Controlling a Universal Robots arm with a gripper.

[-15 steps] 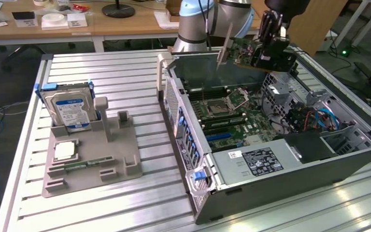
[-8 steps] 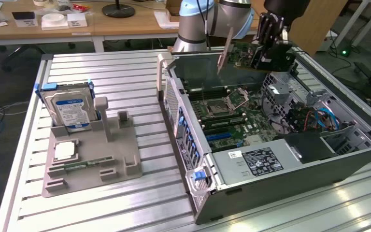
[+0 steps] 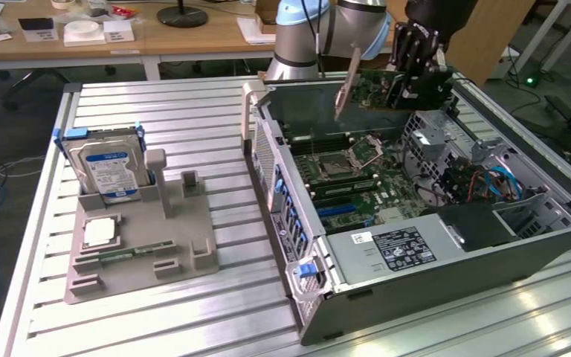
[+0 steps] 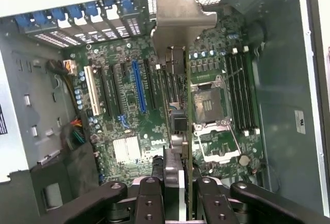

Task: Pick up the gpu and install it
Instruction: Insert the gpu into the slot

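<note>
Jaws clenched on the gpu (image 3: 389, 88) (image 4: 178, 69), card held on edge with its metal bracket toward the exterior view's left. It hangs above the open computer case (image 3: 395, 294), over the motherboard (image 3: 350, 178), not seated in any slot. Case sits on the table (image 3: 166, 119).

Bright, even room light. Glare on the metal table (image 3: 534, 312) slats near the exterior view's right; computer case (image 3: 415, 291) interior shadowed.
</note>
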